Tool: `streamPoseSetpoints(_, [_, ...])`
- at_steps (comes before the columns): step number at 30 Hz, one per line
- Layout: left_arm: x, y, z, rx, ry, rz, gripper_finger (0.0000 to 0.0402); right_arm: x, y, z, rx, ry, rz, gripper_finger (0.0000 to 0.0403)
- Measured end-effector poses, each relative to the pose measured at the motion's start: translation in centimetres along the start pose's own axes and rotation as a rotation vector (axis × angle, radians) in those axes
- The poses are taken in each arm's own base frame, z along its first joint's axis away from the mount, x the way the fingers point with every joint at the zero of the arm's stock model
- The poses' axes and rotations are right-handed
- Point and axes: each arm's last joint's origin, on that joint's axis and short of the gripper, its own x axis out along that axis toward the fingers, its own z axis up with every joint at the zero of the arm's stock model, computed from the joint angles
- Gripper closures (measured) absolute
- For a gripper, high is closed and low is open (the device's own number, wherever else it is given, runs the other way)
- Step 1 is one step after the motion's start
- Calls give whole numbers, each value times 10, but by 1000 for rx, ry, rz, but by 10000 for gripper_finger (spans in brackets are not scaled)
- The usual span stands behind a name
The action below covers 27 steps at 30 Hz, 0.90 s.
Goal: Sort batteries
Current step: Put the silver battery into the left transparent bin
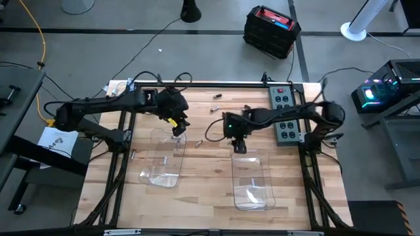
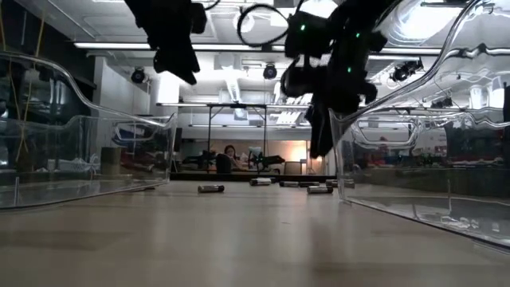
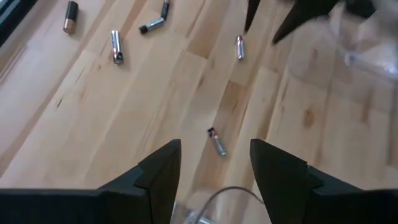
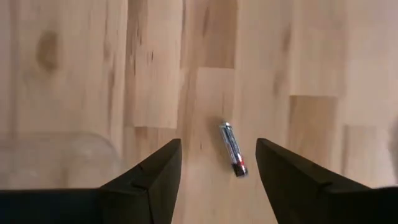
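On the counter (image 1: 210, 177), sorting looks barely begun, with most batteries loose.

Both hands stand with fingers apart and empty. The left hand (image 3: 214, 171) hovers by its clear tray's (image 1: 164, 157) far rim, a silvery battery (image 3: 216, 142) just ahead of it and more batteries (image 3: 115, 46) scattered beyond. The right hand (image 4: 217, 171) hangs over a dark-tipped cell (image 4: 232, 149) lying between its fingers, beside the right tray (image 1: 252, 183). Each tray seems to hold a cell or two, hard to count.

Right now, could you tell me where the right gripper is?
In the high view, the right gripper hangs open right of centre, at the far edge of the right clear tray, over a battery on the table.
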Motion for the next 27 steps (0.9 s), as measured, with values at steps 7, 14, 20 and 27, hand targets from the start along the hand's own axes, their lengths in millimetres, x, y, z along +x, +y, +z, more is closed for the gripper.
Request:
streamPoseSetpoints(7, [-13,-7,-3,-16,-39,-1,217,29,-2,-3,-35,74,41,204])
streamPoseSetpoints(14, [-14,-11,-4,-4,-43,0,217,31,-4,-3,-10,70,-9,204])
streamPoseSetpoints(20, [-14,-10,-3,12,-50,16,217,28,-4,-3,-6,70,-22,204])
streamPoseSetpoints(27, [-14,-10,-3,20,-50,18,218,26,-4,-2,10,76,-25,204])
